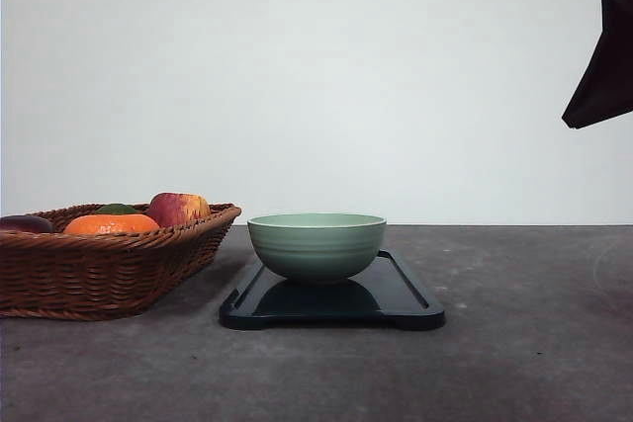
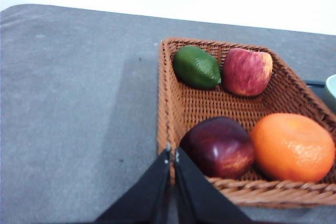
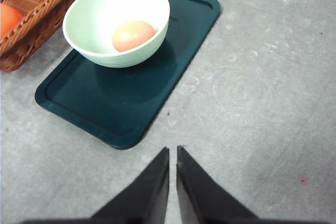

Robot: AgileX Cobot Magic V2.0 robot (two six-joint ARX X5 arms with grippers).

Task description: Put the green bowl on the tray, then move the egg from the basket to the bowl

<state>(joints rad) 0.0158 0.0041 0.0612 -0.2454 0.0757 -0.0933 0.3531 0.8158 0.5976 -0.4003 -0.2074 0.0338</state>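
The green bowl (image 1: pixel 316 244) sits on the tray (image 1: pixel 406 294), at the end nearer the basket (image 1: pixel 109 269); the egg (image 3: pixel 133 35) lies inside the bowl, touching its floor, with its long side lying flat and pointing roughly across the bowl; so both parts of the job look done, and that is a guess from how things lie. The right gripper (image 3: pixel 173 150) hangs above bare table, near the tray's close corner, and its two black fingers are pressed almost together with nothing between them; the bowl and egg lie ahead of it and off toward the basket side. The left gripper (image 2: pixel 171 153) hovers at the near rim of the basket, its fingers also closed and holding nothing; just past its tips sit a dark red apple (image 2: pixel 219 147) and an orange fruit (image 2: pixel 293 147), with a green fruit (image 2: pixel 197 66) and a red-yellow apple (image 2: pixel 247 71) at the far end of the basket. The right arm is the nearer one to the bowl; if any move is left, it is likely just for both arms to pull away without bumping the bowl or the basket.
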